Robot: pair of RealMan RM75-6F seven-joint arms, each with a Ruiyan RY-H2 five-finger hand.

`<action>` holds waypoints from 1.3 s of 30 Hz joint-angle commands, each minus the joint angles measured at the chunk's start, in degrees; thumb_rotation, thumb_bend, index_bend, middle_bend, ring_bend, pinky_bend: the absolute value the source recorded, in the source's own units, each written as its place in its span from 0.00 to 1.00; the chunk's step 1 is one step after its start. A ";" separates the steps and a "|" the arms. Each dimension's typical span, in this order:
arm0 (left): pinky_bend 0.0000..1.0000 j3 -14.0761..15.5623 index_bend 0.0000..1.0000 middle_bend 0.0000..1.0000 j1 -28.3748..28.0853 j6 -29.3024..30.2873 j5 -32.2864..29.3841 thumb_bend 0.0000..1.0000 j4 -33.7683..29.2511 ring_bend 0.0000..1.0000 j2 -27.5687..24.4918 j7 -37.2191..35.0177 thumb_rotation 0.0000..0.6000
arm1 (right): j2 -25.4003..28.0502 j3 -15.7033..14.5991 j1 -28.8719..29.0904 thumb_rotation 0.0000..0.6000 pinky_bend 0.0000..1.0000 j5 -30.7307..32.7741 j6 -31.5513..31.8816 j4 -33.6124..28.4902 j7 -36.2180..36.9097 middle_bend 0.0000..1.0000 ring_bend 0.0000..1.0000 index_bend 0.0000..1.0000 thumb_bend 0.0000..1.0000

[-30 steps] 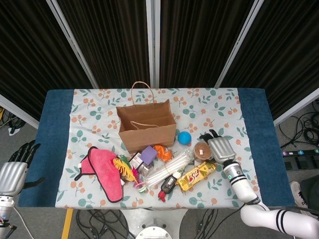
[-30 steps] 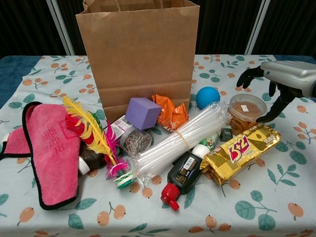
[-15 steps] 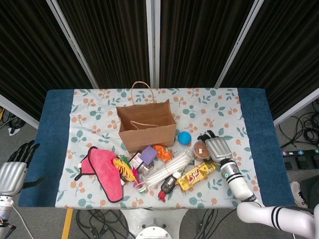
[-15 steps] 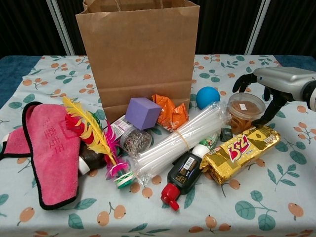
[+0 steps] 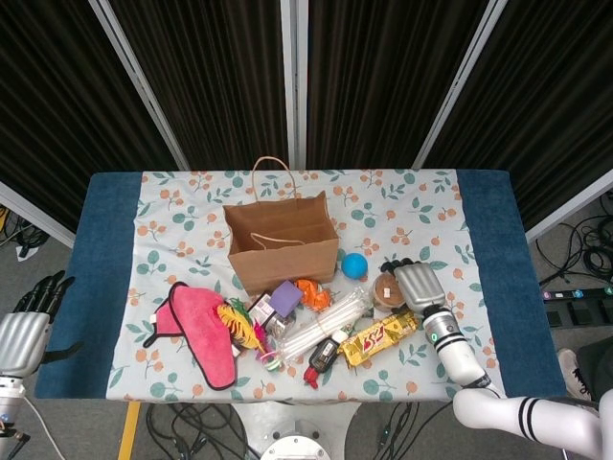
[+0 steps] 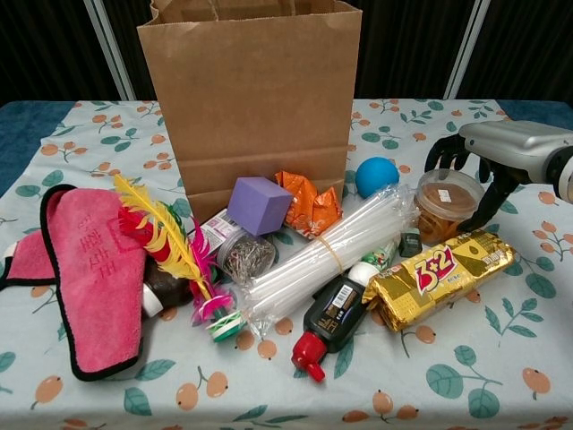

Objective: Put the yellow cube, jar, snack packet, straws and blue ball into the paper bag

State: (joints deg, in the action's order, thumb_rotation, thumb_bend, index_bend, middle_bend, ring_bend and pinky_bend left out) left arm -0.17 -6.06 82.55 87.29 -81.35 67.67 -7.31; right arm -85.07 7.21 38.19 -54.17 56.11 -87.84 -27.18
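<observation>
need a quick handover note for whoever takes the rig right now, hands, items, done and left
Right robot hand: fingers spread around the jar, grip not confirmed.
Left robot hand: open, off the table's left edge, holding nothing.
Paper bag stands upright and open; the head view shows nothing in it.
Blue ball beside the bag, straws in front, gold snack packet at front right. No yellow cube is visible; only a purple cube.
Done: nothing bagged. Left: all five.

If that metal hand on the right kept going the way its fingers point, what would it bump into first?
Most likely the jar: the right hand has its fingers curved around the lid. Whether they already touch it is unclear.
</observation>
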 commanded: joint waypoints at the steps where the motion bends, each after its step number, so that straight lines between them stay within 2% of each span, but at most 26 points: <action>1: 0.19 0.01 0.08 0.14 -0.03 -0.07 0.01 0.10 0.06 0.06 0.05 -0.01 1.00 | 0.37 0.47 -0.46 1.00 0.41 -1.54 1.38 -0.64 1.24 0.41 0.29 0.45 0.00; 6: 0.19 -0.03 0.08 0.14 -0.17 -0.15 0.11 0.09 -0.03 0.06 0.06 0.17 1.00 | 2.84 1.77 -1.19 1.00 0.41 -4.70 4.61 -3.95 2.63 0.42 0.29 0.46 0.00; 12: 0.19 -0.09 0.08 0.14 -0.42 -0.10 0.45 0.10 -0.59 0.06 -0.11 0.71 1.00 | 10.33 5.06 -1.65 1.00 0.41 -10.18 10.96 -14.93 0.52 0.42 0.29 0.47 0.00; 17: 0.19 0.30 0.08 0.14 -0.53 -0.51 0.77 0.09 -0.98 0.06 -0.36 0.60 1.00 | 16.74 9.71 -0.70 1.00 0.41 -13.54 15.64 -24.70 -4.33 0.44 0.29 0.49 0.00; 21: 0.20 0.01 0.08 0.14 -0.58 -0.19 0.71 0.09 -1.27 0.06 -0.37 0.25 1.00 | 17.99 13.59 2.11 1.00 0.41 -10.97 15.60 -28.26 -7.68 0.45 0.29 0.50 0.00; 24: 0.20 -0.32 0.08 0.14 -0.51 0.17 0.43 0.10 -1.39 0.06 -0.44 -0.42 1.00 | 15.92 15.39 5.03 1.00 0.41 -8.31 15.05 -27.74 -9.85 0.45 0.29 0.50 0.00; 29: 0.20 -0.60 0.08 0.14 -0.30 0.96 0.43 0.10 -1.09 0.06 -0.80 -1.07 1.00 | 9.60 17.73 11.53 1.00 0.41 -5.49 14.00 -21.75 -13.24 0.44 0.29 0.50 0.00; 39: 0.20 -1.33 0.08 0.14 0.01 1.24 -0.86 0.09 0.30 0.06 -0.95 -2.88 1.00 | -1.31 18.43 20.07 1.00 0.41 0.75 11.21 -10.79 -14.96 0.44 0.29 0.51 0.00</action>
State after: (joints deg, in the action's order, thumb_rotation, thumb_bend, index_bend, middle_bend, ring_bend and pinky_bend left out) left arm -1.43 -6.13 83.85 86.63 -81.23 66.70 -9.96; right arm -85.06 25.43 57.31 -54.62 67.95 -99.95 -41.81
